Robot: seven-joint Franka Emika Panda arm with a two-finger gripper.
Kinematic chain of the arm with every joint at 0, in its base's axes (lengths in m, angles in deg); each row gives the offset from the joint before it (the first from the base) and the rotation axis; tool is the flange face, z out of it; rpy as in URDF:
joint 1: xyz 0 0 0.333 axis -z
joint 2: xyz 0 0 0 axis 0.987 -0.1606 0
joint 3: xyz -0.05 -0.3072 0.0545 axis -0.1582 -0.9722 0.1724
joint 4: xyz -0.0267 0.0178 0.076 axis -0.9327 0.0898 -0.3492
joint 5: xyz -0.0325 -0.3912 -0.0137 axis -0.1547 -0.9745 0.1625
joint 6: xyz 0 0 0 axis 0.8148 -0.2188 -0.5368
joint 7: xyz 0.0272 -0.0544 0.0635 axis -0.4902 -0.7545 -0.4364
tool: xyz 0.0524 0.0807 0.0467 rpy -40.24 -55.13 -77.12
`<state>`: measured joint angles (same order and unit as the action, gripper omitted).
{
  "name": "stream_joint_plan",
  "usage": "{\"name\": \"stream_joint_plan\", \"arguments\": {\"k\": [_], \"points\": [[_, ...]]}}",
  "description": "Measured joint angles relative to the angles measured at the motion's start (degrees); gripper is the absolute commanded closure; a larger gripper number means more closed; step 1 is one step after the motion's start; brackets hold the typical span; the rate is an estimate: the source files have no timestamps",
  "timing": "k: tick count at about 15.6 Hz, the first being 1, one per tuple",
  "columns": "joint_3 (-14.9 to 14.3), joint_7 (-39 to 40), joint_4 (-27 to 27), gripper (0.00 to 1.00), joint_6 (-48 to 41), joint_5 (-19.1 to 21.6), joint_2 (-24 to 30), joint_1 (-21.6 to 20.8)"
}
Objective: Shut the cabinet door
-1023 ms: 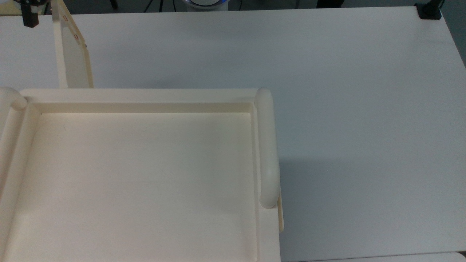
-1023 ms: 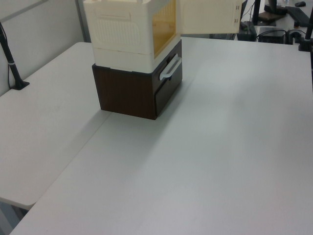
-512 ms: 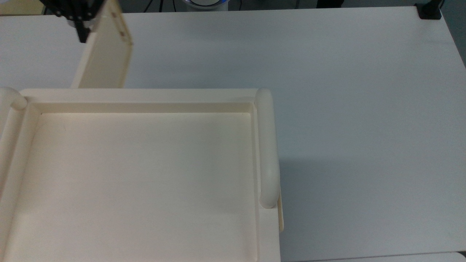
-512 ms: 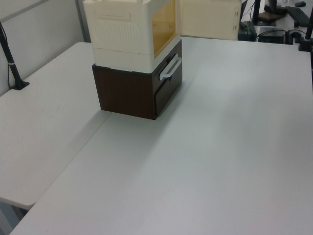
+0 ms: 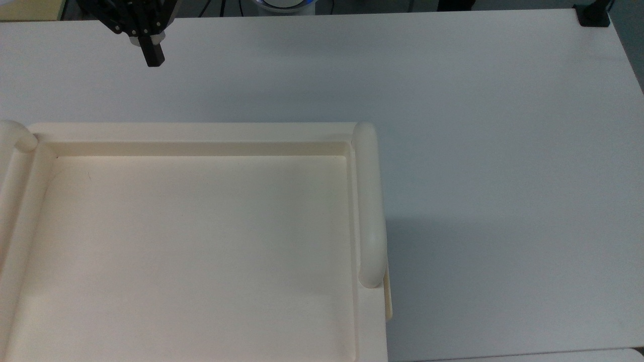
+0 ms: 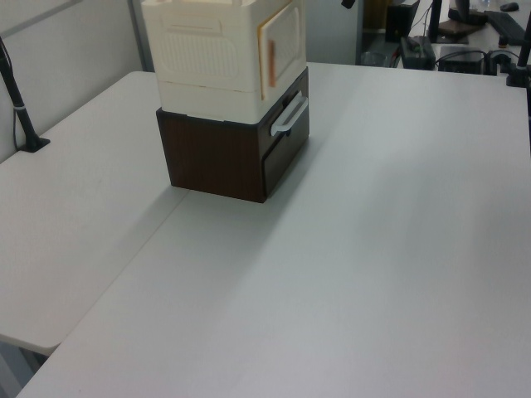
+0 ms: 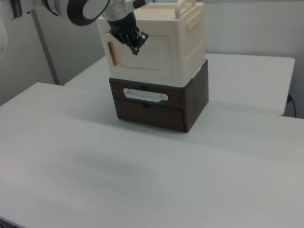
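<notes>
The cream cabinet (image 5: 201,131) stands on a dark brown drawer unit (image 7: 194,102) on a white table. In the right view the cabinet door (image 7: 152,64) lies against the cabinet front, with a thin orange strip (image 7: 110,54) showing at its left edge. In the left view the cabinet door (image 6: 287,37) sits nearly flush, with an orange sliver (image 6: 271,62) beside it. My gripper (image 7: 138,43) hangs just in front of the door's upper part, fingers together and holding nothing. In the top view my gripper (image 5: 152,58) is beyond the cabinet's far edge, over the table.
The brown drawer unit (image 6: 216,157) has a white handle (image 7: 145,95) on its front. A black clamp (image 5: 593,15) sits at the table's far right corner in the top view. A black pole (image 6: 21,108) stands at the left view's left. Open white tabletop (image 5: 503,151) surrounds the cabinet.
The door swung from standing wide open to lying against the cabinet front. My gripper moved rightward in the top view behind it and now stands clear of the panel.
</notes>
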<state>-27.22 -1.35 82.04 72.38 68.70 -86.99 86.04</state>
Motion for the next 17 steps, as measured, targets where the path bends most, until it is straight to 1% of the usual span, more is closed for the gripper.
{"name": "stream_joint_plan", "arguments": {"k": [3, 5, 7, 9, 14, 15, 17], "points": [[0.0, 0.0, 0.0, 0.97, 0.0, 0.0, -0.1, 0.0], [0.1, 0.1, 0.0, 0.97, 0.0, -0.9, -0.1, -0.4], [0.2, 0.1, 0.3, 0.97, -0.1, -3.9, -0.2, -1.9], [0.3, 0.0, 0.7, 0.97, -2.1, -6.7, -0.3, -3.4], [0.4, 0.0, 0.9, 0.97, -13.8, -14.6, -0.2, -6.5], [0.4, 0.0, 0.9, 0.98, -15.6, -15.6, -0.2, -7.1], [0.4, 0.0, 0.9, 0.98, -18.3, -16.5, -0.2, -7.9]]}}
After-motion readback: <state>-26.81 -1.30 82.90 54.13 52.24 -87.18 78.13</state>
